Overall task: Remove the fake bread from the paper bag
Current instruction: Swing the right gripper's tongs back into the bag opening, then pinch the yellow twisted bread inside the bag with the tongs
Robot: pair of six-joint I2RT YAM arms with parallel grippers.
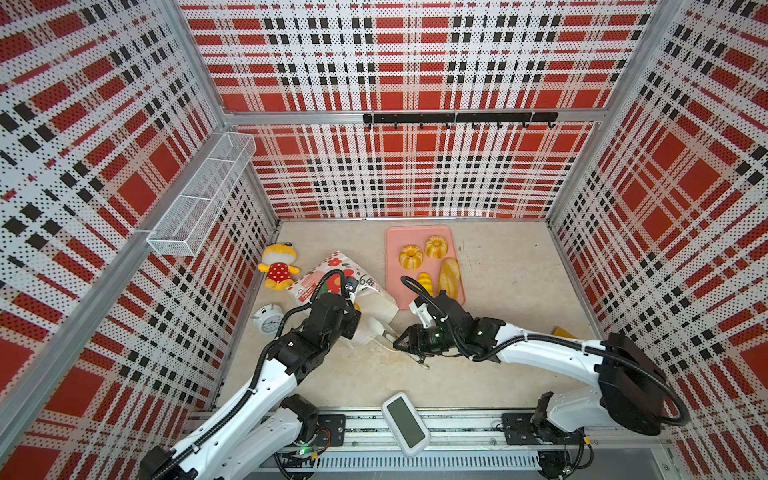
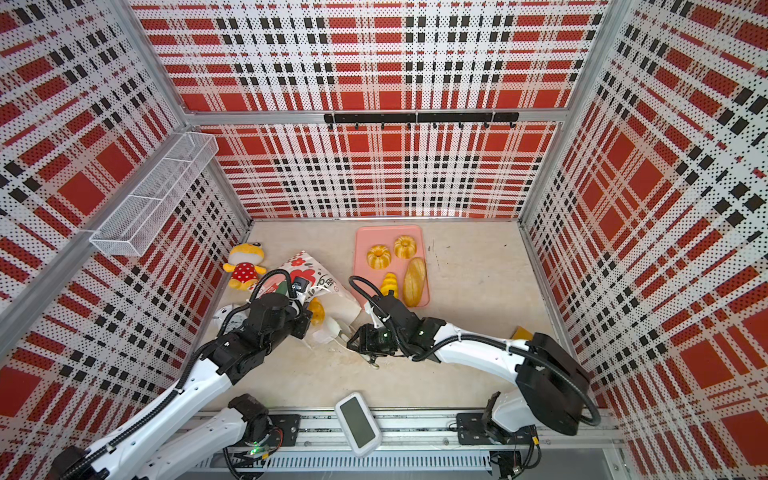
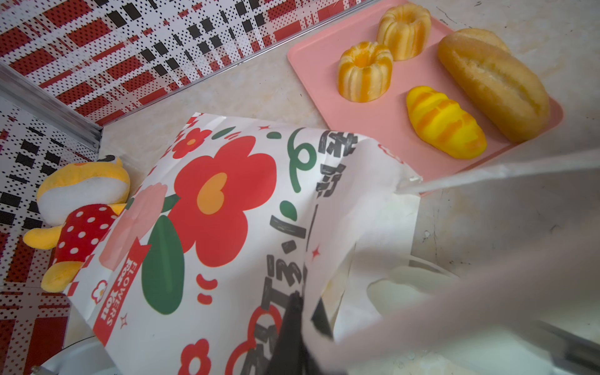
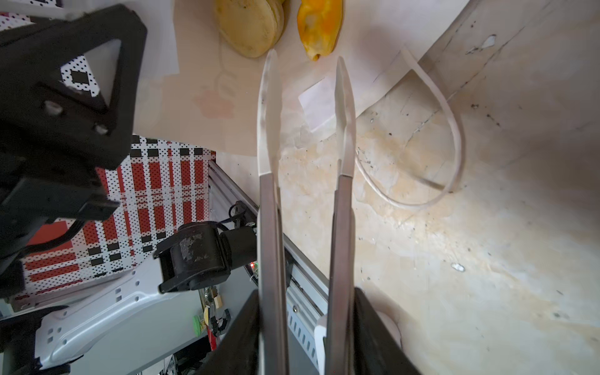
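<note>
The left gripper [image 3: 302, 315] is clamped on the rim of the bag [image 3: 211, 201]. The right gripper [image 4: 305, 302] grips tongs [image 4: 271, 227], their tips apart at its mouth, near bread [image 4: 250, 29] inside.

Your table [image 1: 511, 299] is beige and marbled, filling the lower middle of both top views. Directly on it you have the bag [image 1: 332, 268] lying left of centre, a pink tray [image 1: 394, 257] just right of it, a plush [image 1: 277, 266] and a clock [image 1: 269, 319] by the left edge, and a yellow block [image 1: 562, 332] at the right edge.
</note>
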